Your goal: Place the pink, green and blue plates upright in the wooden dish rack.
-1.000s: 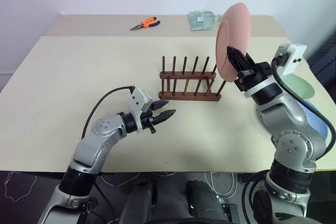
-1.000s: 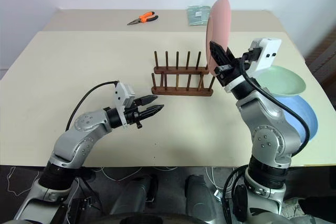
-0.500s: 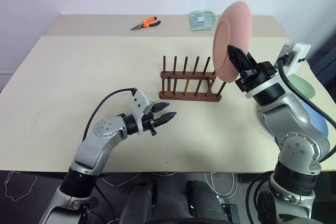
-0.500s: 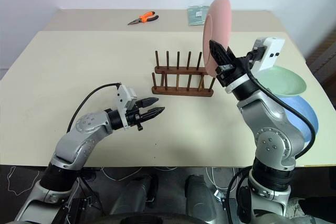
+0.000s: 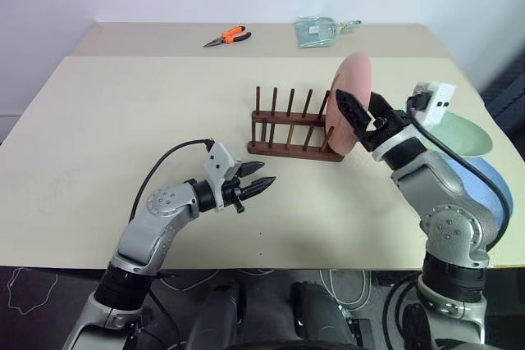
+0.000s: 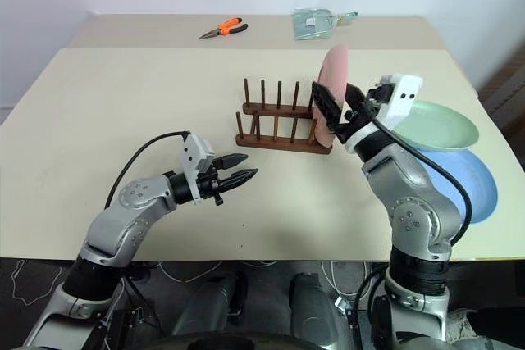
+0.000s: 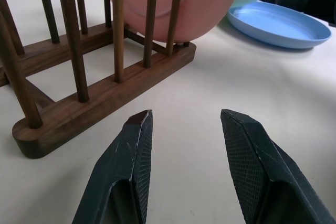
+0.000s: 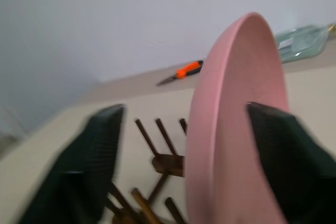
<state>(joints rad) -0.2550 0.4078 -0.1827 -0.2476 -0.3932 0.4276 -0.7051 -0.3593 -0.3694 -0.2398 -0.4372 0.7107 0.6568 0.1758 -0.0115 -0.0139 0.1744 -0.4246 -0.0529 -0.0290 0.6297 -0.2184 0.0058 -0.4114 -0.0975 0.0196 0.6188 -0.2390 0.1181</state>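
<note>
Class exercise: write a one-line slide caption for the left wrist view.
Open left gripper faces the wooden rack, where a pink plate stands between end dowels; blue plate waits behind.

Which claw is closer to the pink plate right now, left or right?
Right. The right claw is open with its fingers on either side of the pink plate, which stands in the wooden dish rack. The left claw hovers apart, before the rack's near end.
</note>
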